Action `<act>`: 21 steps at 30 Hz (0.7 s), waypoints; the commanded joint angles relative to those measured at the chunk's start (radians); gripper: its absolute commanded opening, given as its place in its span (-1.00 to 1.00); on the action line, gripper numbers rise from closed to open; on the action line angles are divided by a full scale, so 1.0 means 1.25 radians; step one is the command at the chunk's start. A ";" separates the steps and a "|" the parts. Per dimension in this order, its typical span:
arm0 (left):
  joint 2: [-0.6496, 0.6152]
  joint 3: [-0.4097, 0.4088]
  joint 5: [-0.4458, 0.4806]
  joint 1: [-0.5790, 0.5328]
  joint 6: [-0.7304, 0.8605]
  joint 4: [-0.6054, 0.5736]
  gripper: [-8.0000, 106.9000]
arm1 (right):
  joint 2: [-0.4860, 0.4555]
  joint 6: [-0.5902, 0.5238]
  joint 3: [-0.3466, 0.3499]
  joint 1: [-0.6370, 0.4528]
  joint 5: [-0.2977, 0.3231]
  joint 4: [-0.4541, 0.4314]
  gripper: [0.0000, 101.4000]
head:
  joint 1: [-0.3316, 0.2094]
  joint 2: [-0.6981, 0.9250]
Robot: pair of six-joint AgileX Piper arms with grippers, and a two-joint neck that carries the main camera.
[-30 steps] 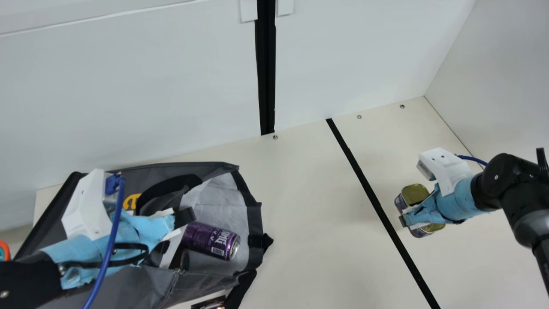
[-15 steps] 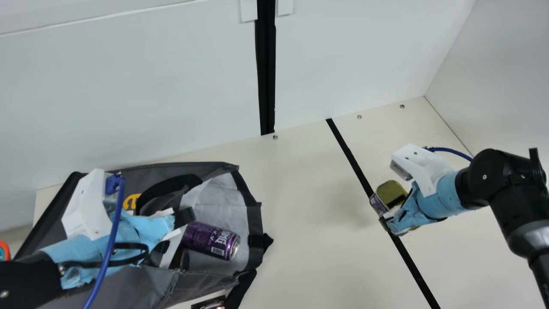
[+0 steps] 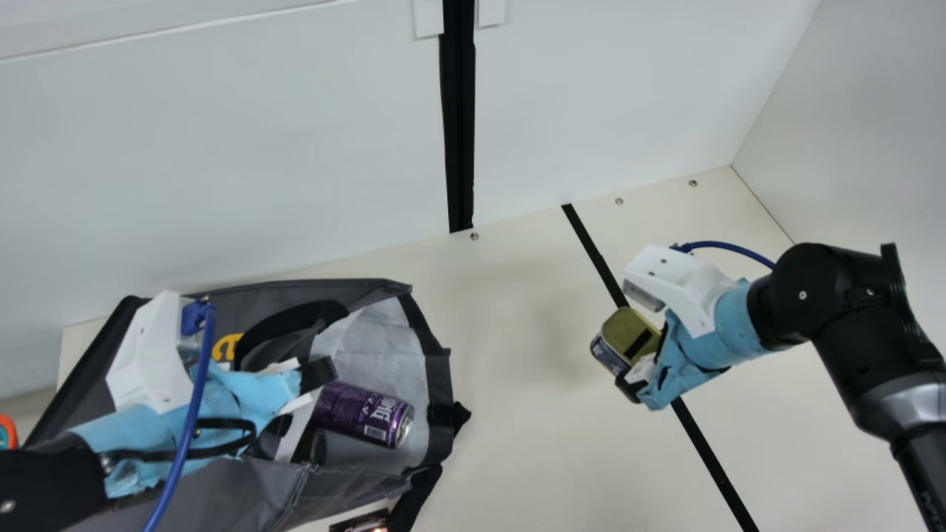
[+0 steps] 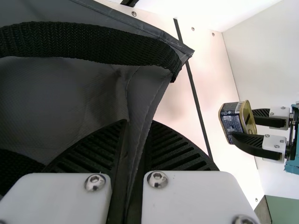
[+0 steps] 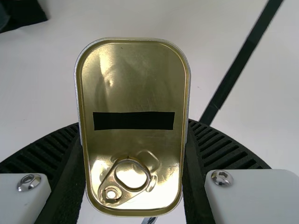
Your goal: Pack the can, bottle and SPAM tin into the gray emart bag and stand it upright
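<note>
Left gripper (image 3: pixel 310 391) is clamped on a fold of the gray fabric bag (image 3: pixel 244 499); a purple metal can (image 3: pixel 362 414) lies within its mouth. Right gripper (image 3: pixel 634 373) grips the gold-lidded, rounded rectangular SPAM tin (image 3: pixel 619 329) over the cream table (image 3: pixel 517 369), well apart from the bag.

The cream worktop (image 3: pixel 517 355) carries a slanting black line (image 3: pixel 597 258). Small screws (image 3: pixel 619 201) sit along its far edge, near the foot of the pale back wall (image 3: pixel 222 148). A black upright strip (image 3: pixel 459 133) runs down that wall, with a white tab (image 3: pixel 428 18) on either side near the top. A plain side wall (image 3: pixel 850 133) meets it at the corner. At the main view's left edge is part of an orange-and-teal object (image 3: pixel 7 432); at its bottom edge, a dark printed item (image 3: pixel 361 522), partly cut off. The left wrist view's corner shows a green surface (image 4: pixel 285 210).
</note>
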 commanded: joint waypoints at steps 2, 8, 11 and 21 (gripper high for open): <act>0.000 0.000 0.000 0.000 0.000 0.000 -1.00 | 0.000 -0.012 0.000 0.022 0.008 0.005 -1.00 | -0.019 -0.001; 0.000 0.000 0.000 0.000 0.000 0.000 -1.00 | -0.003 -0.034 0.001 0.065 0.021 0.021 -1.00 | -0.019 -0.001; 0.000 0.000 0.000 0.000 0.000 0.000 -1.00 | -0.004 -0.044 0.000 0.084 0.027 0.029 -1.00 | -0.019 -0.001; 0.000 0.000 0.000 0.000 0.000 0.000 -1.00 | -0.010 -0.071 0.009 0.149 0.033 0.048 -1.00 | -0.019 -0.001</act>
